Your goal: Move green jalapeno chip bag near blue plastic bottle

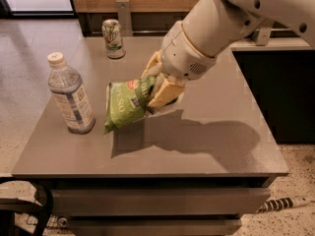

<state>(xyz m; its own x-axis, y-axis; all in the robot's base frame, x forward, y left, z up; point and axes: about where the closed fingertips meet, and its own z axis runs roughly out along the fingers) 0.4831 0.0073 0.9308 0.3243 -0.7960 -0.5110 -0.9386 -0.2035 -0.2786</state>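
The green jalapeno chip bag [125, 105] is crumpled light green with white lettering and a small red mark. My gripper [156, 90] is opening at its right end, the bag still tilted, its lower left corner close to the grey table [206, 141]. The blue plastic bottle [71, 94] stands upright just left of the bag, a small gap between them. The white arm reaches in from the upper right.
A green-and-white soda can [113, 38] stands at the table's back edge. A wooden wall and a metal post [123, 14] are behind it. A dark cabinet [275, 92] stands to the right. Floor lies to the left.
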